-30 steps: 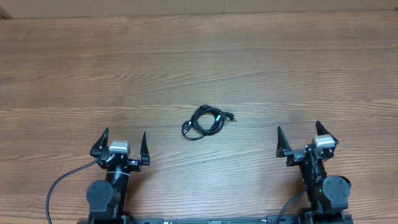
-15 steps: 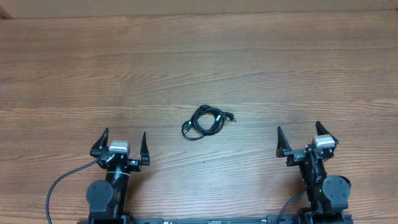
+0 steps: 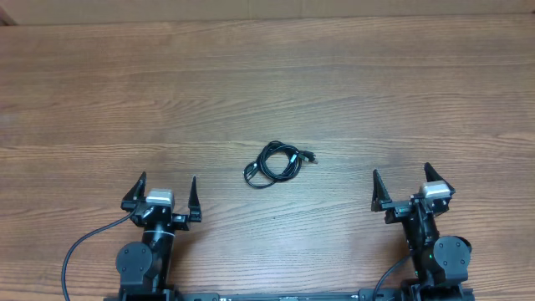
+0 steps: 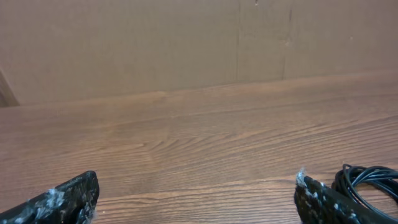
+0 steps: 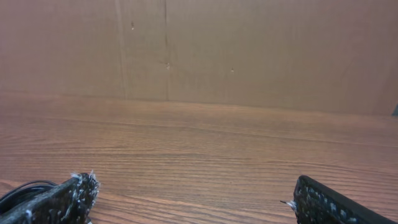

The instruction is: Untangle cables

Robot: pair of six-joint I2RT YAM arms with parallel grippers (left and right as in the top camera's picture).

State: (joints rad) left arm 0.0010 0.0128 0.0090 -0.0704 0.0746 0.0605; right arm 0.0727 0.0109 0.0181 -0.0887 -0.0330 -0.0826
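The cables [image 3: 276,163] lie in a small black coil on the table [image 3: 267,67], mid-frame from overhead. They look light, thin and floppy. The plug end [image 3: 311,156] poking out on the right seems good to pinch. The left jaws and right jaws are wide apart.

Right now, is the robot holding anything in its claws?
No, nothing. The left gripper and the right gripper are both open and empty. The cables lie on the table between them, untouched.
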